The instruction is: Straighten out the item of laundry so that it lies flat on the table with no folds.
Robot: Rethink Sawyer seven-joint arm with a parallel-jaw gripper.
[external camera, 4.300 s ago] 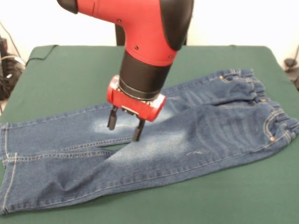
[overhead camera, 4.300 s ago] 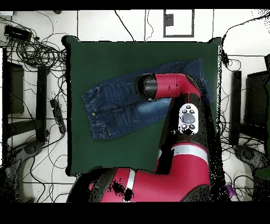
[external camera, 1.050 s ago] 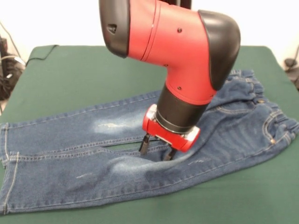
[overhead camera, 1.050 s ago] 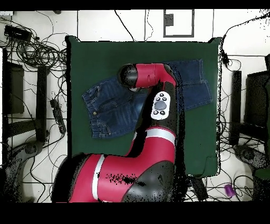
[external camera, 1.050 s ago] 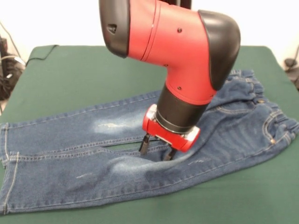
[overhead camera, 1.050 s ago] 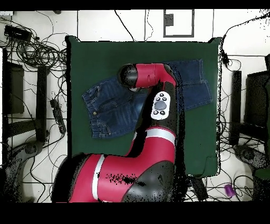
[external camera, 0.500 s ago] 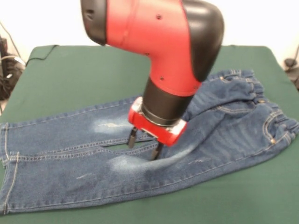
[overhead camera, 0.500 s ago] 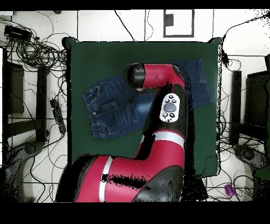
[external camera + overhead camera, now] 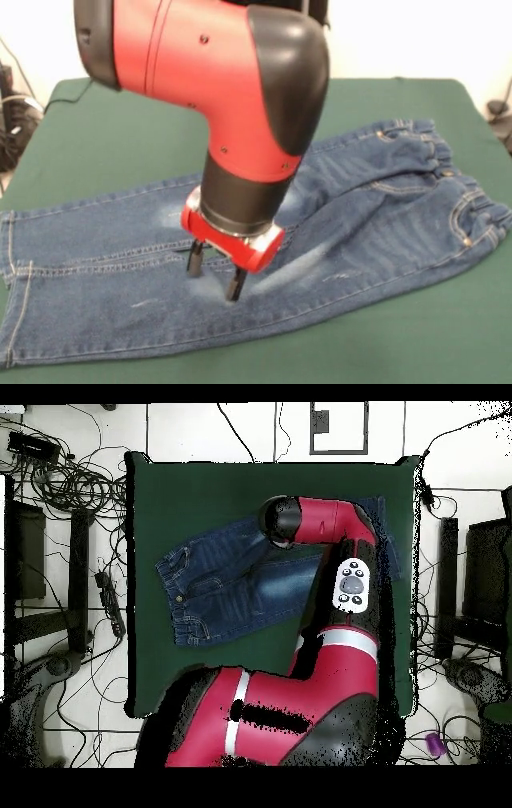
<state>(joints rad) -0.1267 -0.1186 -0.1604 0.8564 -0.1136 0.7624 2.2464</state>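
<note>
Front view, table (image 9: 144, 128): dark green cloth surface, spreading well out on every side of the gripper; also seen from overhead (image 9: 200, 494).
Arm (image 9: 216, 88): red and black, coming down from above and ending just over the cloth; in the overhead view (image 9: 330, 534) it covers the gripper entirely.
Jeans (image 9: 384, 216): blue denim, lying directly under the gripper; waistband well off to the right in the picture, both legs running off to the left, cuffs at the picture's left edge. Some soft ridges in the seat; a pale faded patch right beside the fingertips. Overhead (image 9: 215, 584) they lie across the middle of the table.
Gripper (image 9: 214, 278): two black fingers pointing down, parted with a clear gap, tips at the denim near the knee of the near leg; nothing is held between them.
</note>
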